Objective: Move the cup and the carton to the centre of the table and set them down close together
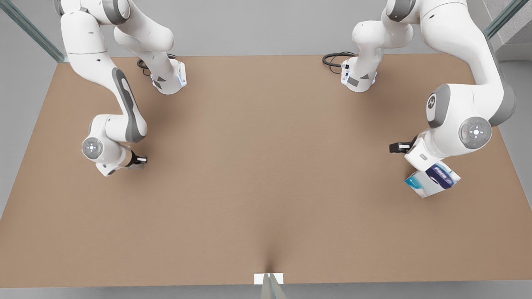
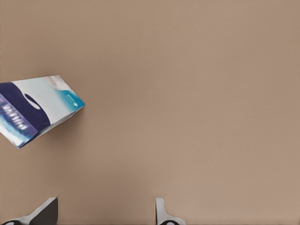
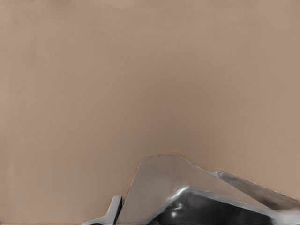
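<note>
Two arms stand over the counter [image 1: 266, 166], one at each end, and neither task object has reached the middle.

The left end effector [image 2: 103, 216] hovers above bare counter with its fingers [image 2: 161, 213] spread apart and nothing between them. The carton [image 2: 37, 110] lies off to one side of it, near but not touching, and turned at an angle to the line of the jaws. In the front view the carton [image 1: 434, 179] pokes out from under that arm's wrist, near the counter's edge on the front view's right.

The right end effector [image 1: 137, 161] is low over the counter at the far end, on the front view's left. The cup [image 3: 164, 187] sits right up against it, its faceted grey wall and dark mouth looming close in the right wrist view. I cannot tell whether this end effector is clamped on the cup or only closed in around it, nor whether the cup is off the counter.

The step in hand looks like pickup: the cup side seems further along, the carton side not yet lined up. Next, the left end effector probably needs to shift sideways over the carton and rotate to match its skew before descending. The cup side likely needs a firm hold confirmed before any carry towards the centre.
</note>
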